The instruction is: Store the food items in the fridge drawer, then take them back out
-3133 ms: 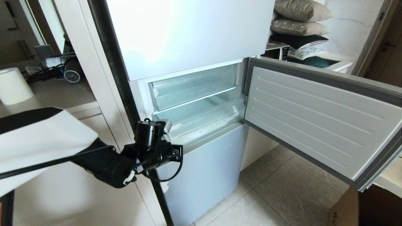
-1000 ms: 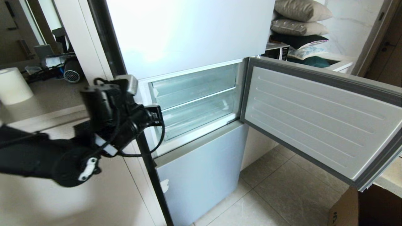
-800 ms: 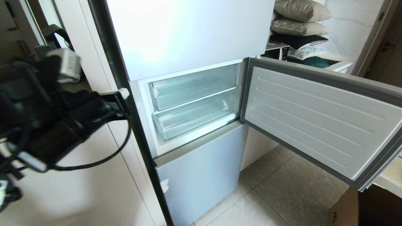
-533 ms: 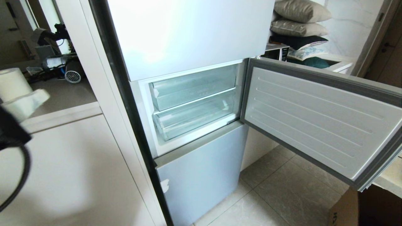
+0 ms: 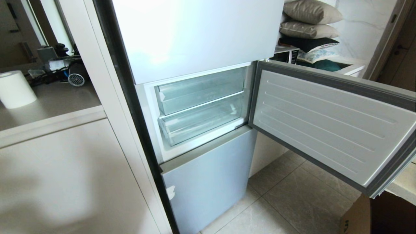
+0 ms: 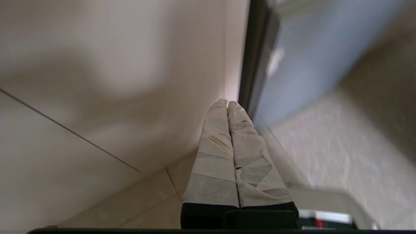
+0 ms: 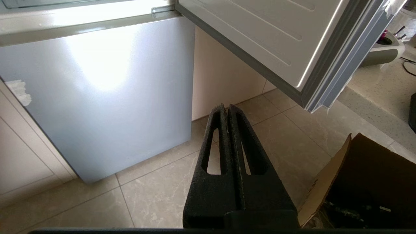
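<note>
Behind the open mid door (image 5: 328, 123), the fridge drawer (image 5: 201, 122) sits pushed in, lower of two clear bins, w/ the shallower tray (image 5: 200, 89) just above it. No food item shows in any view; the drawer looks bare through its front wall, though glare hides part of the floor. Left end effector (image 6: 227, 103) is out of the head view; its own cam shows taped fingers (image 6: 214, 143) pressed together, holding nothing, pointed down toward the floor near the cabinet (image 6: 97, 97) and the lower blue-grey panel (image 6: 312, 55). Right end effector (image 7: 227, 106) is likewise closed and empty, hanging low over the floor tiles (image 7: 162, 195) beside a cardboard box (image 7: 367, 182). Handling, as a judgement: the drawer is prob. light, stiff, smooth plastic, slippery on bare pads and apt to rack if pulled from one corner; best hold is the top lip of the front wall near the middle, fingers hooked over the edge, pulled straight out. The clear wall may crack under a hard pinch, so a light grip suits. Whatever food piece comes next cannot be judged, since none is visible.
</note>
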